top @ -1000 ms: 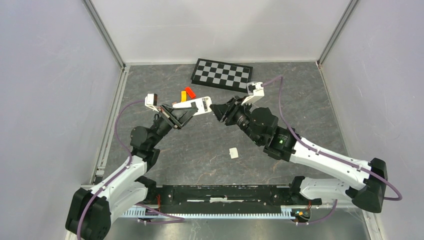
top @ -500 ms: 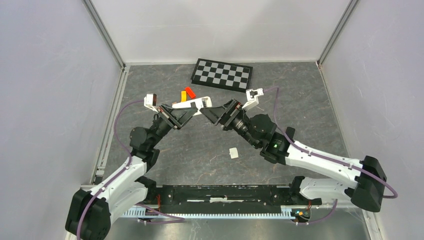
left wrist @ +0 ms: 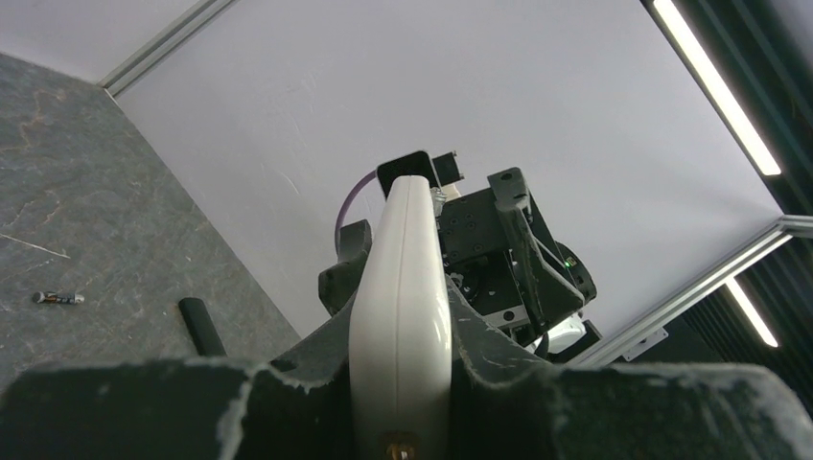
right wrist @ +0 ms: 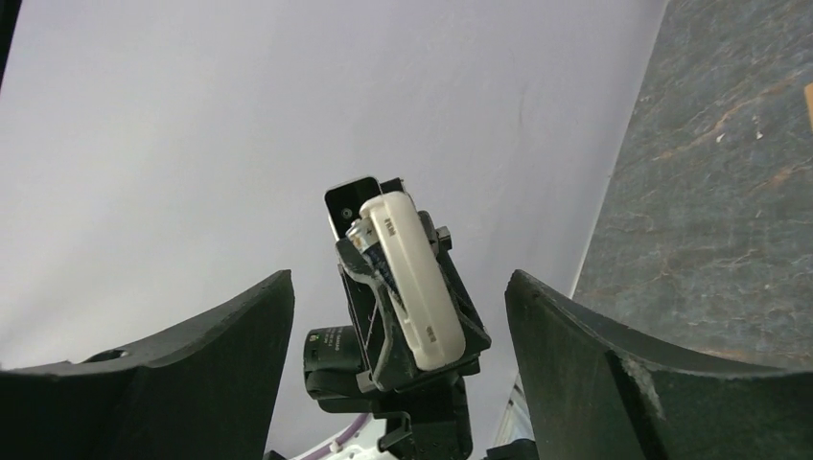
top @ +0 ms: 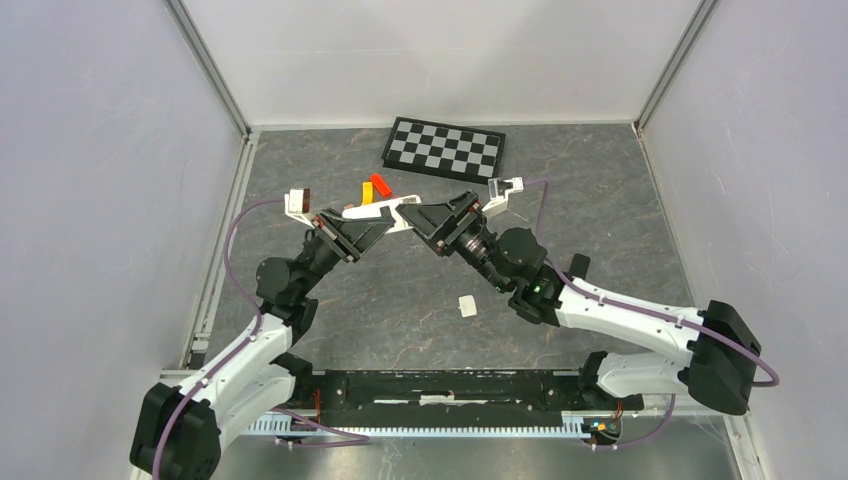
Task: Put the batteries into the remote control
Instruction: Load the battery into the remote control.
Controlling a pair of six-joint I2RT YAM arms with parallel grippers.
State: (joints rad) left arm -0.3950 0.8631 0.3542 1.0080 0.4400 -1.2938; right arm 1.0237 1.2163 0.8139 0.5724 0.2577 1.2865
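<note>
Above the table's middle, the left gripper [top: 368, 222] clamps a white remote [top: 385, 211] clear of the surface. The right gripper [top: 433, 217] faces the remote's free end, jaws spread wide and holding nothing. Only the right wrist camera shows a battery [right wrist: 369, 254] seated in the remote's open compartment, lying along the body. Only the left wrist camera catches a second slim battery [left wrist: 58, 298] lying on the table [top: 600, 210] near the foot of a wall. A dark cylinder [left wrist: 201, 326] lies close by, apart from it; what it is cannot be told. Overhead, an orange block [top: 367, 192] and a red block [top: 380, 184] sit side by side just behind the remote. A checkerboard [top: 445, 147] lies by the back edge, and a small white piece [top: 467, 306] lies nearer the arms. Mottled grey stone covers the table, enclosed by plain white walls with metal corner posts.
</note>
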